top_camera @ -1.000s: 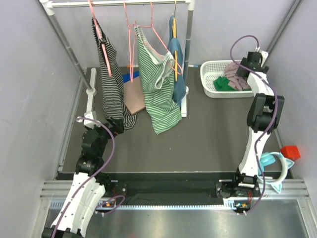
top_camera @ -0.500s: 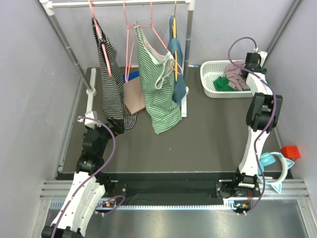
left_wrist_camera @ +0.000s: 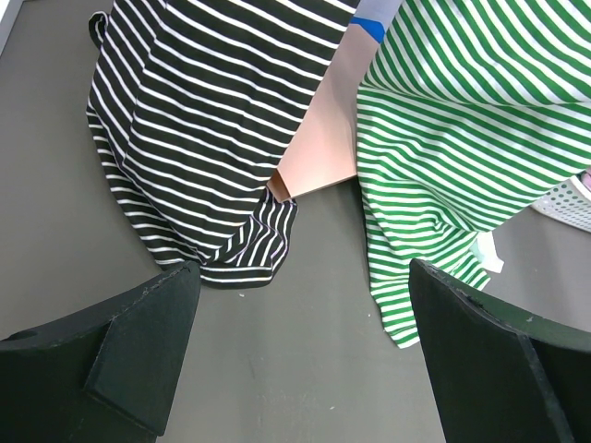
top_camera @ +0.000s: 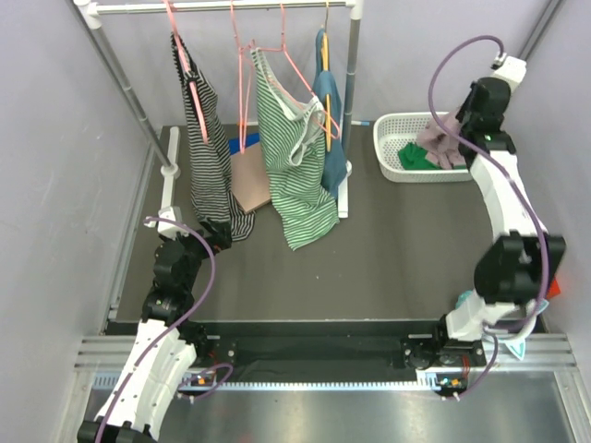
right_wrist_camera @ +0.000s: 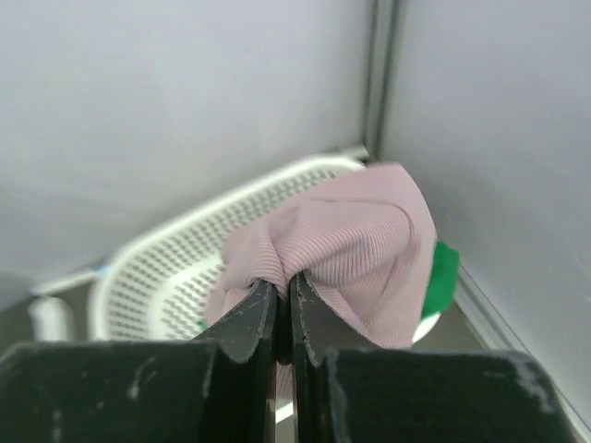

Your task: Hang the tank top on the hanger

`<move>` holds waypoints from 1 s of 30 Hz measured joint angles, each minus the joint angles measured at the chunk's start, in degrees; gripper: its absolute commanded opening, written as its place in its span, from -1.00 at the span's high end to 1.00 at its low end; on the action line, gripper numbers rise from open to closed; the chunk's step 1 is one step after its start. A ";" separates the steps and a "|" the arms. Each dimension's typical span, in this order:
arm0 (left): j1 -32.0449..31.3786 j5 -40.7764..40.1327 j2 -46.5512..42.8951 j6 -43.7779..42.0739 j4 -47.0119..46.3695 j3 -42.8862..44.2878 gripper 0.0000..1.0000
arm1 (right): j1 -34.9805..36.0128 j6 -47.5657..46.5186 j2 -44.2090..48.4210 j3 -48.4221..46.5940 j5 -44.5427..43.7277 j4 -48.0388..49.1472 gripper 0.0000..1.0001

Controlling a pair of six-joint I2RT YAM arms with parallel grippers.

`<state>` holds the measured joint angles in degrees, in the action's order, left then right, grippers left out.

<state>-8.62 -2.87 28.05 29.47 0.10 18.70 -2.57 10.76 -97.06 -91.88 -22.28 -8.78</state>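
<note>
The tank top (top_camera: 438,142) is a dusty-pink bunch of fabric at the white basket (top_camera: 391,140) at the back right. My right gripper (top_camera: 455,137) is shut on a fold of it. In the right wrist view the jaws (right_wrist_camera: 284,281) pinch the ribbed pink cloth (right_wrist_camera: 360,245), which bulges above and to the right of them. The hanger (top_camera: 243,92), thin and salmon-pink, hangs bare on the rail between the two striped tops. My left gripper (top_camera: 217,234) rests low at the near left, open (left_wrist_camera: 305,369), with only the grey mat between its fingers.
A black-and-white striped top (top_camera: 209,161) and a green-and-white striped top (top_camera: 295,180) hang from the rail (top_camera: 222,7) down to the mat. A blue garment on a yellow hanger (top_camera: 329,115) hangs beside them. A bright green cloth (top_camera: 413,155) lies in the basket.
My right gripper has shut on the tank top in the basket and pulled it upward, while the right arm has straightened and its elbow has risen. The left arm has not moved.
</note>
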 measured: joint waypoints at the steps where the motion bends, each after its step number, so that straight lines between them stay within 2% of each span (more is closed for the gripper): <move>1: 0.00 -0.02 0.02 0.00 0.00 0.00 -0.97 | 0.61 0.52 3.50 1.70 0.39 1.20 1.00; 11: 0.00 0.07 0.35 -0.42 -0.07 -0.02 -0.97 | 10.99 4.07 33.70 18.97 2.23 5.86 1.00; 16: 0.00 1.38 1.99 -0.59 -0.15 -0.02 -0.97 | 19.74 4.26 42.51 18.97 4.31 2.56 1.00; 21: -0.07 4.20 3.98 -0.68 -1.03 -0.02 -0.97 | 32.33 4.20 44.02 16.94 5.77 -1.09 1.00; 27: -0.44 6.54 6.32 -0.87 -2.78 -0.02 -0.97 | 47.95 3.26 40.00 15.30 5.35 -4.22 1.00; 30: -0.52 6.91 6.71 -0.94 -3.04 0.00 -0.97 | 52.48 2.99 38.99 16.13 4.90 -5.33 1.00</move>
<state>-9.15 4.03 34.76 28.53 -2.94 18.70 49.91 13.76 -58.06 -75.75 -17.39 -14.11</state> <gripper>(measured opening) 0.986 0.023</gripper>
